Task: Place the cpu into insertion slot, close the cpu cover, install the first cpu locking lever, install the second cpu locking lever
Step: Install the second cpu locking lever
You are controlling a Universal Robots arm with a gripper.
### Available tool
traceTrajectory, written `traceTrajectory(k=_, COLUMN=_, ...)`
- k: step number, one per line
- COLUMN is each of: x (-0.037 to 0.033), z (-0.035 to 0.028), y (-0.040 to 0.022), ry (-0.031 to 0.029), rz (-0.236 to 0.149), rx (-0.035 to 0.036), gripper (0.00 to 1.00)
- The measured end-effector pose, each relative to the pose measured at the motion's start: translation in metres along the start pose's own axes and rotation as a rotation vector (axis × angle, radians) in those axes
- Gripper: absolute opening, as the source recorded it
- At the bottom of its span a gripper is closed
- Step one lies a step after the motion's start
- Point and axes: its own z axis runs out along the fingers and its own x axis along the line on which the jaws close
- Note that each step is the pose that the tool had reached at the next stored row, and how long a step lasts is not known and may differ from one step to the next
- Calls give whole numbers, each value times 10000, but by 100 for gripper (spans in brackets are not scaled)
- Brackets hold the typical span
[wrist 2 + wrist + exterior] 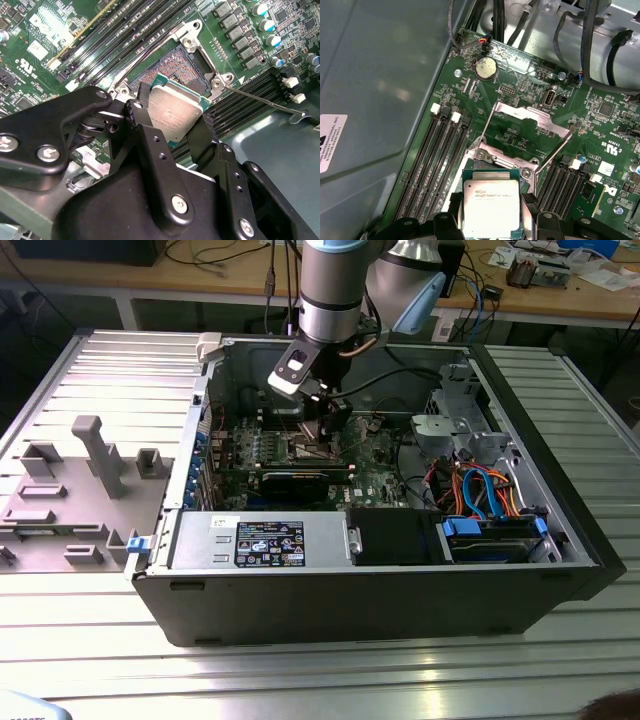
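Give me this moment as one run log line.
gripper: shut on cpu | cpu: over slot, not seated | cover: open | levers: unlatched

The cpu (pixel 177 107) is gripped between the fingers of the gripper (pixel 171 119) and held at the edge of the insertion slot (pixel 176 67). The cpu cover (pixel 532 116) is stood open on the slot's far side. Memory slots (pixel 432 160) are ranged along both sides. The case (pixel 350 590) is set on the table (pixel 300 680).

An electronics lab: cable-strewn workbench (pixel 590 302) behind an opened computer case (pixel 350 602).
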Motion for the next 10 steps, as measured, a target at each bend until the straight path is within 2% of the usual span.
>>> traceTrajectory(k=10, x=0, z=1, y=0, ry=0, rz=113, rx=-3, gripper=55)
